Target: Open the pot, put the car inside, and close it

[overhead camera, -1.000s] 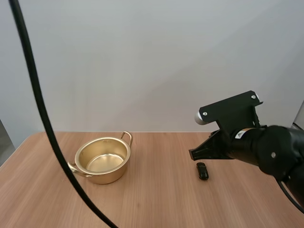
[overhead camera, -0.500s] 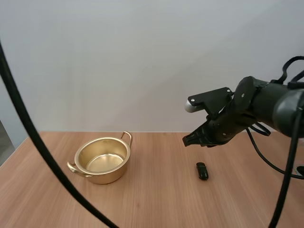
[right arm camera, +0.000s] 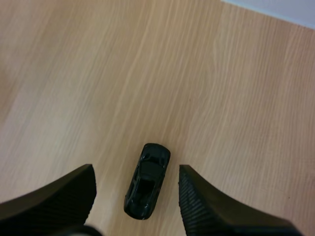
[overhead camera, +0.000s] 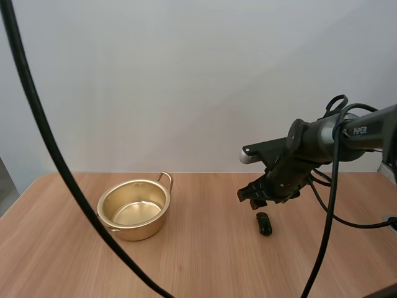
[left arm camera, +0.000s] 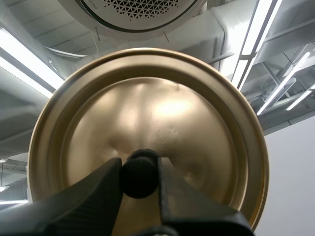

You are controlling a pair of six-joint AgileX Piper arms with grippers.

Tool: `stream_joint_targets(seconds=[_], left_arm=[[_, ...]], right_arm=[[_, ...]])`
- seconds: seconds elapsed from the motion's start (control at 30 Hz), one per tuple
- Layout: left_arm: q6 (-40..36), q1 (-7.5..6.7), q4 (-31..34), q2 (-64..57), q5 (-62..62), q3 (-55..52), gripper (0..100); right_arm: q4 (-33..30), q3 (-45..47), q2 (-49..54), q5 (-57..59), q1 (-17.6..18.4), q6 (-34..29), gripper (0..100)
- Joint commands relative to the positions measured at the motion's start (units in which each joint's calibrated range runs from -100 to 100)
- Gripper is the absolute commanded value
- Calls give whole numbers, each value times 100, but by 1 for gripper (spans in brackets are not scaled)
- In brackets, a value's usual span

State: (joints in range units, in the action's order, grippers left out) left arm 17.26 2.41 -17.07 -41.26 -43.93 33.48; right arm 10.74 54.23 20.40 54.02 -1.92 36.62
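My right jaws stand open just above the car [right arm camera: 147, 181], which lies on the bench [overhead camera: 205, 267] well apart from the open pot [overhead camera: 133, 210]. If I close off-centre, one side could clip the car and send it rolling away, or a pinch high on the roof could let it slip out. My left jaws are clamped on the black knob [left arm camera: 139, 176] of the lid [left arm camera: 172, 113]; a loose hold would drop it. The only writing is on the right arm [overhead camera: 322, 136], which seems to read PiPER.
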Motion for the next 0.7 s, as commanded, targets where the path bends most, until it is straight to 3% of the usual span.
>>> stream_joint_targets(seconds=[0.0,0.33,0.67], left_arm=[[-5,6,-4,23,24,0,0],[-5,6,18,60,56,0,0],[-5,6,18,64,74,0,0]], right_arm=[[-7,-5,-350,-30,0,-8,84],[-431,-5,-846,-468,0,-274,84],[-395,-5,-846,-462,0,-274,79]])
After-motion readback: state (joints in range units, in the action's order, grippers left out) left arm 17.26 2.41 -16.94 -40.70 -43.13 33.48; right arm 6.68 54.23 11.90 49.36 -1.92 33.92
